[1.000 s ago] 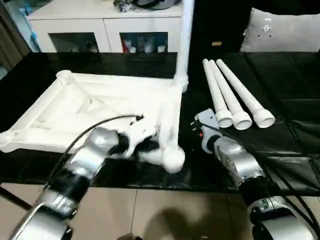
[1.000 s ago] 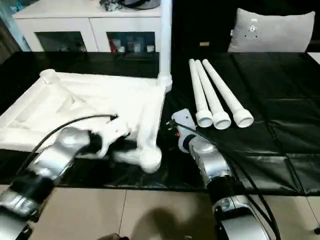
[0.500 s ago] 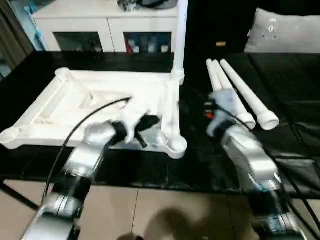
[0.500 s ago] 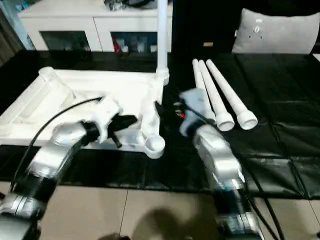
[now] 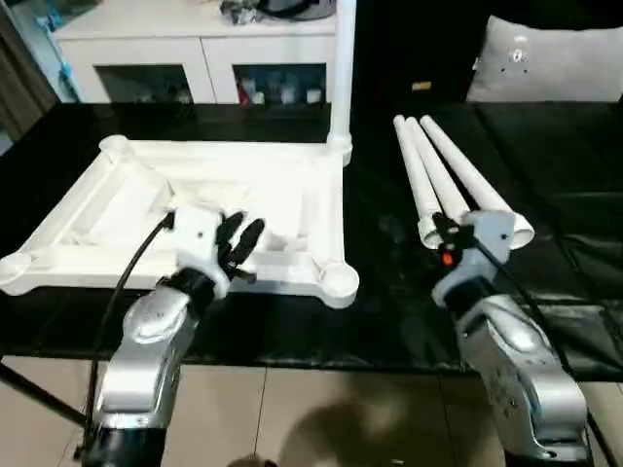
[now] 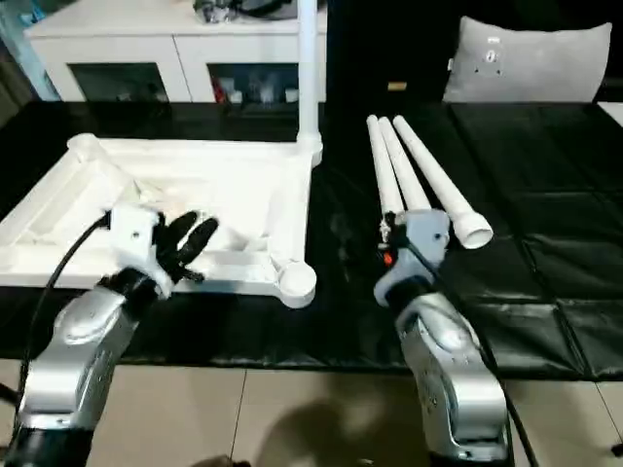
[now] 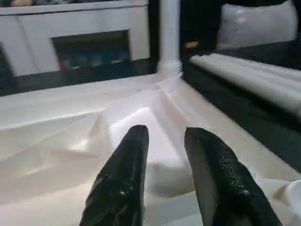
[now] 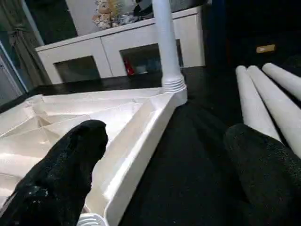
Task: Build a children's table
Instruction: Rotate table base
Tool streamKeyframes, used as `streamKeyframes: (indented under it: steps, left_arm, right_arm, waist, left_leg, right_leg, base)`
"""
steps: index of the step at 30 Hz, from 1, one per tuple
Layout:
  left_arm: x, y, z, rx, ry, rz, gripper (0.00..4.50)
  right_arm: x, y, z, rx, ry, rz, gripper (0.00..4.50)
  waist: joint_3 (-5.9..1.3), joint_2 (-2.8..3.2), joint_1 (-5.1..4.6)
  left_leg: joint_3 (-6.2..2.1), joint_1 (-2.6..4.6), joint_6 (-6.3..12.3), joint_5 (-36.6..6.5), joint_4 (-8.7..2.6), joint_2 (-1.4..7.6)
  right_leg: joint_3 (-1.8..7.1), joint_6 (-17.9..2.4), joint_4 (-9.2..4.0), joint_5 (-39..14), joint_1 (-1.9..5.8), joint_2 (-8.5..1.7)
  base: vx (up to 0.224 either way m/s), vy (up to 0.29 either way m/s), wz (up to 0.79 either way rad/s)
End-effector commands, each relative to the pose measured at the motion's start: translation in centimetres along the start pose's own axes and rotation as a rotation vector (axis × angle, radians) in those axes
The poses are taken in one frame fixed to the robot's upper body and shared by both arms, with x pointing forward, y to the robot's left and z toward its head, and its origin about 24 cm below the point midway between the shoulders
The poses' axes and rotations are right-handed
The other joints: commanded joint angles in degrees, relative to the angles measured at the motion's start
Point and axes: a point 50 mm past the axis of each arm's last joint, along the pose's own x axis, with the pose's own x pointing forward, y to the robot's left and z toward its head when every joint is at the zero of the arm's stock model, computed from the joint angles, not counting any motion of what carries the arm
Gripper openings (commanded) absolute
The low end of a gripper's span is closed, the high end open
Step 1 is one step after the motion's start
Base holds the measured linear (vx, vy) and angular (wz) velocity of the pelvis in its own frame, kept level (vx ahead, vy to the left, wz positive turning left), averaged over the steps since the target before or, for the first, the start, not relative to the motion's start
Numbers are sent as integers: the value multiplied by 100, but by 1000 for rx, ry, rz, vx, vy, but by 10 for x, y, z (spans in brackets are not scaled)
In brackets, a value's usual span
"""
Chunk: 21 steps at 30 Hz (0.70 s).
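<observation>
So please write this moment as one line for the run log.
tabletop upside down | one leg upright in far corner socket | three loose legs beside it | left gripper open, empty | right gripper open, empty

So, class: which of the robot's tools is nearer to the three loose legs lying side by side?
The right. The right tool sits at the near ends of the loose legs; the left tool hangs over the tabletop, well away.

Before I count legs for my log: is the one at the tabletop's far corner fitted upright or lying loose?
Fitted upright: the leg rises straight from the tabletop's far right corner socket.
</observation>
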Motion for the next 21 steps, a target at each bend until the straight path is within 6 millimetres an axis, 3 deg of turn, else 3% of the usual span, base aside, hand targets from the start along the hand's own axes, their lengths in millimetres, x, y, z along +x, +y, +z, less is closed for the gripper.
streamKeyframes:
  steps: [1,4,5,8,10,11,12,14,16,17,18,20,21]
  left_arm:
    - [-1,2,6,33,-8,36,188]
    - [-1,1,9,51,-27,57,207]
    - [-1,1,10,49,-33,63,226]
    - [-1,-3,12,64,-46,49,241]
    - [-2,-6,14,60,-51,36,262]
    - [-2,-6,15,58,-51,35,270]
    - [-2,-7,15,57,-51,34,275]
    - [-2,-8,16,56,-52,30,290]
    - [-1,-9,17,58,-49,27,316]
    - [-2,-10,16,58,-43,26,324]
    - [-2,-10,15,58,-40,26,332]
    - [-2,-10,13,57,-27,30,344]
    - [-2,-10,13,57,-27,30,344]
  right_arm:
    - [-3,4,6,52,-35,29,450]
    - [-5,-2,10,48,-62,-17,450]
    - [-6,-5,11,53,-65,-45,450]
    - [-8,-15,8,67,-22,-122,450]
    - [-9,-16,4,-71,28,-102,450]
    - [-10,-14,4,-99,4,-71,450]
    - [-11,-13,5,-117,-11,-51,450]
    - [-12,-9,4,-114,-36,-7,450]
    - [-15,-8,0,-95,-18,-28,450]
    - [-16,-11,-1,-110,-6,-79,450]
    - [-16,-13,-2,-125,-3,-114,450]
    - [-17,-16,-3,-131,33,-143,450]
    - [-17,-16,-3,-131,33,-143,450]
  waist:
    - [-278,-28,-7]
    - [-293,-34,0]
    - [-321,-38,19]
    - [-339,-60,31]
    - [-354,-58,54]
    - [-348,-61,62]
    - [-331,-45,54]
    - [-293,-69,29]
    - [-169,-57,-40]
    - [-150,-44,-56]
    - [-144,-55,-116]
    - [-119,-31,-180]
    - [-111,-34,-215]
  left_leg:
    - [-194,142,-108,-2282,-472,252]
    - [-213,130,-124,-2209,-489,271]
    - [-209,114,-119,-2030,-499,284]
    - [-197,106,-103,-1873,-502,290]
    - [-193,101,-115,-1750,-498,293]
    - [-187,119,-141,-1838,-502,293]
    - [-174,193,-146,-2261,-510,295]
    - [-168,257,-69,-2682,-522,254]
    - [-160,449,8,-3283,-487,168]
    - [-166,512,1,-3383,-478,159]
    - [-174,626,-23,-3538,-463,142]
    - [-220,700,-54,-3796,-521,178]
    - [-230,705,-47,-3794,-549,180]
  right_leg:
    - [268,-79,-693,-3141,93,-412]
    - [267,-98,-668,-2955,97,-412]
    - [277,-181,-627,-2551,125,-408]
    - [288,-292,-588,-2134,138,-403]
    - [282,-394,-543,-1794,193,-406]
    - [282,-376,-548,-1886,214,-408]
    - [287,-335,-585,-2350,206,-436]
    - [252,-170,-674,-3138,244,-413]
    - [118,18,-865,-4341,236,-331]
    - [77,58,-916,-4488,229,-315]
    - [4,88,-967,-4496,244,-277]
    - [-24,39,-943,-4286,298,-251]
    - [4,-49,-913,-4121,364,-269]
  base:
    - [0,0,0]
    - [0,0,0]
    - [0,0,0]
    - [0,0,0]
    - [0,0,0]
    - [0,0,0]
    - [0,0,0]
    - [0,0,0]
    - [0,0,0]
    - [0,0,0]
    - [0,0,0]
    - [35,6,-2]
    - [69,12,-4]
